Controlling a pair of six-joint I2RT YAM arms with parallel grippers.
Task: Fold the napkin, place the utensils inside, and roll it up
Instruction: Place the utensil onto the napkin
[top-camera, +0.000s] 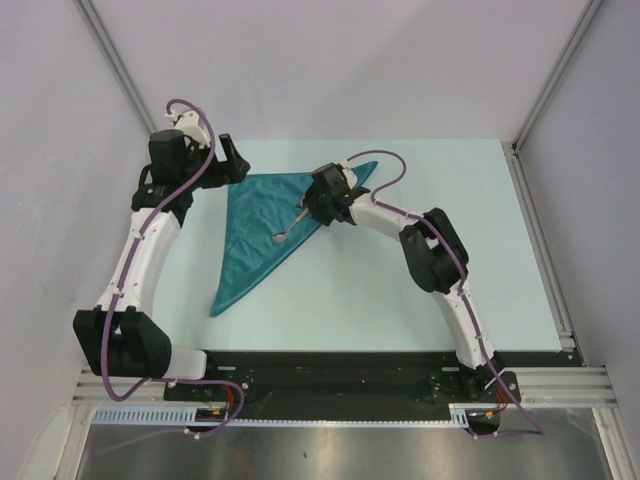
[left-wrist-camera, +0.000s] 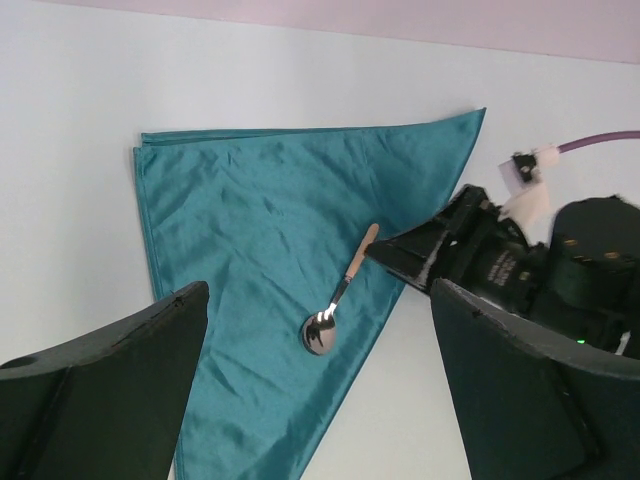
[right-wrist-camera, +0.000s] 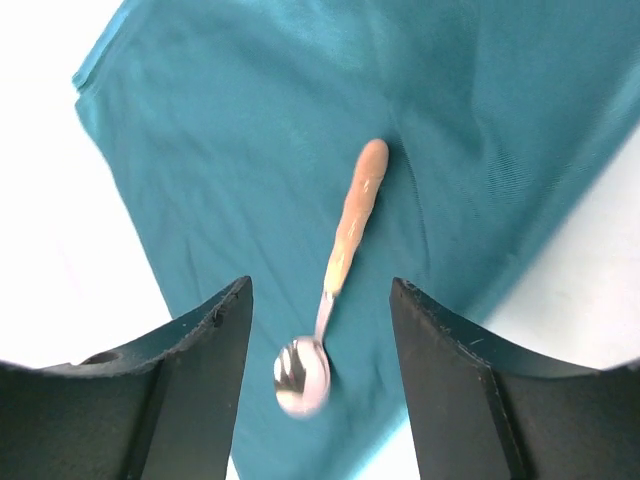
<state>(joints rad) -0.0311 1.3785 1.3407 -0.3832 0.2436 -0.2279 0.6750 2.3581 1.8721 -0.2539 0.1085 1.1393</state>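
The teal napkin lies flat on the table, folded into a triangle with its long point toward the near left. The spoon lies on it close to the right-hand edge, grey bowl toward me and tan handle pointing away. My right gripper is open just above the handle end and holds nothing. In the right wrist view the spoon lies on the napkin ahead of the open gripper, its bowl a little blurred. My left gripper is open and empty over the napkin's far left corner.
The left wrist view shows the napkin, the spoon and the right gripper beyond my open left gripper. Pale walls stand close on the left, the right and the far side. A black rail runs along the near edge.
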